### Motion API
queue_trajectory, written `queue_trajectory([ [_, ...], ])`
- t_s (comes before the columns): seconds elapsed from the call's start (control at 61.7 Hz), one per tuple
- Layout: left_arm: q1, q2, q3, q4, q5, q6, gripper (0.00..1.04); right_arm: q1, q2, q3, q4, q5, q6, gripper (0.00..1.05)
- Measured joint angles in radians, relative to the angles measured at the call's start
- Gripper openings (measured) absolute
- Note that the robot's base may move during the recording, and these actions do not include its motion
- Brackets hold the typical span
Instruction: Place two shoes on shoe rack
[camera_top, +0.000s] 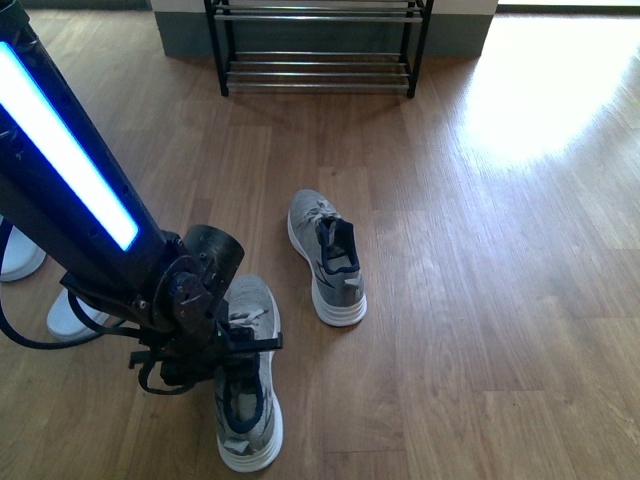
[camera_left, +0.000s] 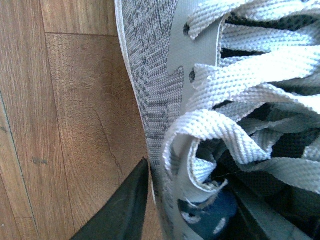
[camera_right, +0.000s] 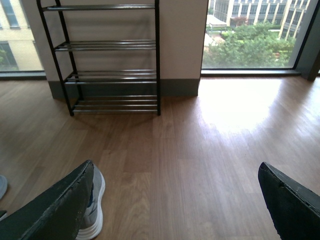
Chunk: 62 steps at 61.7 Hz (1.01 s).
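Left arm (camera_top: 70, 170) with a lit blue strip reaches down to the near shoe (camera_top: 250, 385), which lies flat on the wood floor (camera_top: 480, 300), toe toward the rack. Left end effector (camera_top: 226, 350) sits at the laces and collar of that shoe. In the left wrist view one dark finger (camera_left: 120, 210) touches the outer knit side and a second dark part shows inside the navy opening, so the jaws straddle the side wall. They are closing on it. The white laces (camera_left: 250, 65) fill the right part of that view.

Second shoe (camera_top: 326, 255) is on the floor further ahead and a bit right, apart from the first, heel toward the robot.

Shoe rack (camera_top: 318, 60) stands at the far edge against the wall, well apart from both shoes, and the rods in view are bare.

Right end effector (camera_right: 175, 166) is released, fingers wide apart, off the floor and facing the rack. One grey shoe shows just beside its finger (camera_right: 55, 210).

White footwear (camera_top: 20, 258) is at the far left edge of the front view.
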Motion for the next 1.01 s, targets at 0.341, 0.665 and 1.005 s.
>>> queue_trajectory([
  [0.341,0.007,-0.003,-0.024,0.018,-0.074,0.011,0.02,0.0,0.0,0.0,0.0,0.0,0.0,0.96],
  [0.665,0.077,-0.273,-0.304,0.182,-0.253,0.054,0.02,0.0,0.0,0.0,0.0,0.0,0.0,0.96],
  [1.005,0.099,-0.888,-0.732,0.312,-0.477,0.149,0.02,0.0,0.0,0.0,0.0,0.0,0.0,0.96],
])
